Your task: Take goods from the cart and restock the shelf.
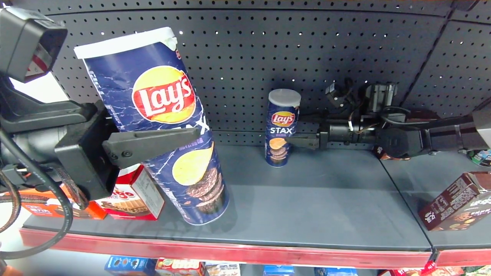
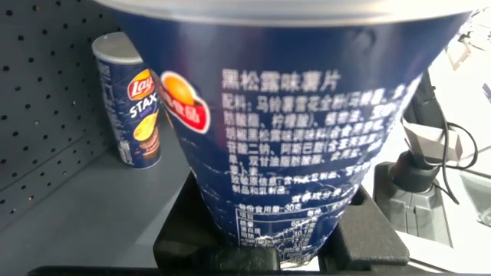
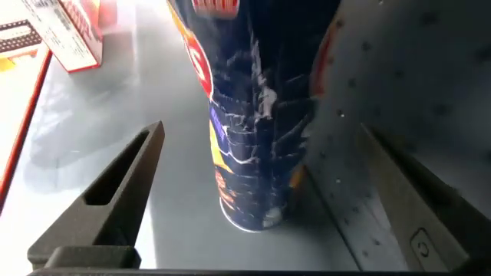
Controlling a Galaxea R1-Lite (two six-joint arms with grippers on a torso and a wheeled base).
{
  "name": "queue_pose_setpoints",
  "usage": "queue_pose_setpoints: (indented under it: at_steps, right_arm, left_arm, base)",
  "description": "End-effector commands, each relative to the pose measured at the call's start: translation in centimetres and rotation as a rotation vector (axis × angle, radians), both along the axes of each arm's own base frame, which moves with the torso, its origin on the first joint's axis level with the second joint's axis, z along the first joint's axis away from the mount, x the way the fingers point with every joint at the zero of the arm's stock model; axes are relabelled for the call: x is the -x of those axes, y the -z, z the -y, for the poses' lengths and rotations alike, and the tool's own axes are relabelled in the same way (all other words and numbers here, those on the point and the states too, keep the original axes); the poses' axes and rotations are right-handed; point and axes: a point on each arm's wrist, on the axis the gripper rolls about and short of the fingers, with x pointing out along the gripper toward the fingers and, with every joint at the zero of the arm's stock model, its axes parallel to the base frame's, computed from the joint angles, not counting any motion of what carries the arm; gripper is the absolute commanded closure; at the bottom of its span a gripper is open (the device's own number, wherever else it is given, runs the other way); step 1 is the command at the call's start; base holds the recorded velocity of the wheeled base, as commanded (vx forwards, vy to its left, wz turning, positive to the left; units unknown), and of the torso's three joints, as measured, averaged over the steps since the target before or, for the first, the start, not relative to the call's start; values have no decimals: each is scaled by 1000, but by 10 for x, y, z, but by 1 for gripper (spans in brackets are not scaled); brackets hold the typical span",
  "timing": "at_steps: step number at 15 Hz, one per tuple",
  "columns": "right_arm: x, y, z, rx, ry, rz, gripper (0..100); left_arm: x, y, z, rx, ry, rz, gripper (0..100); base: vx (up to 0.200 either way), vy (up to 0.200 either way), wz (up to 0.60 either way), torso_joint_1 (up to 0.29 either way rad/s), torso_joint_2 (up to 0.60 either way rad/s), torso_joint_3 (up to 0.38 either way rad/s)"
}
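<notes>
My left gripper (image 1: 168, 142) is shut on a tall dark-blue chips can (image 1: 153, 115) with a white lid, held tilted over the front left of the grey shelf (image 1: 314, 207). In the left wrist view the can (image 2: 291, 115) rises from between the gripper (image 2: 280, 247) pads. A second, identical chips can (image 1: 281, 128) stands upright at the back of the shelf, close to the pegboard. My right gripper (image 1: 287, 140) is level with its middle, open. Its fingers (image 3: 126, 188) stand wide apart on either side of the can (image 3: 253, 130), not touching it.
A red box (image 1: 134, 197) and an orange box (image 1: 57, 209) lie at the shelf's left end. A brown box (image 1: 456, 207) lies tilted on the neighbouring shelf section. The perforated back wall (image 1: 307, 46) is close behind. Bare shelf lies between the two cans and toward the red front edge (image 1: 230, 251).
</notes>
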Motion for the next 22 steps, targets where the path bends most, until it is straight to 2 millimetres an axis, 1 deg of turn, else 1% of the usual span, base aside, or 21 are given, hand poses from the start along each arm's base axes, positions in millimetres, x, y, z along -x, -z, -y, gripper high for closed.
queue_pose_setpoints:
  at_steps: [1,5,10,11,17,19,22]
  right_arm:
    - [-6,16,-10,9,-19,-29,0]
    - [-16,32,-19,14,-29,-45,0]
    - [-28,38,-33,6,-52,-32,0]
    - [-28,39,-35,7,-53,-34,100]
    - [-25,38,-34,8,-53,-39,100]
    - [-19,30,-34,4,-58,-26,100]
    - [11,10,-31,4,-73,-22,100]
  left_arm:
    - [-2,1,0,-2,-4,-6,100]
    - [-4,4,0,-7,-9,-16,100]
    - [-4,5,-1,-7,-10,-16,100]
    - [-4,5,-1,-8,-10,-17,100]
    - [-3,8,-2,-11,-13,-23,100]
    - [-2,9,-2,-12,-13,-26,100]
    - [-1,8,-2,-11,-13,-27,100]
  base:
    - [0,0,0,0,0,0]
    - [0,0,0,0,0,0]
    - [0,0,0,0,0,0]
    - [0,0,0,0,0,0]
    - [0,0,0,0,0,0]
    - [0,0,0,0,0,0]
    - [0,0,0,0,0,0]
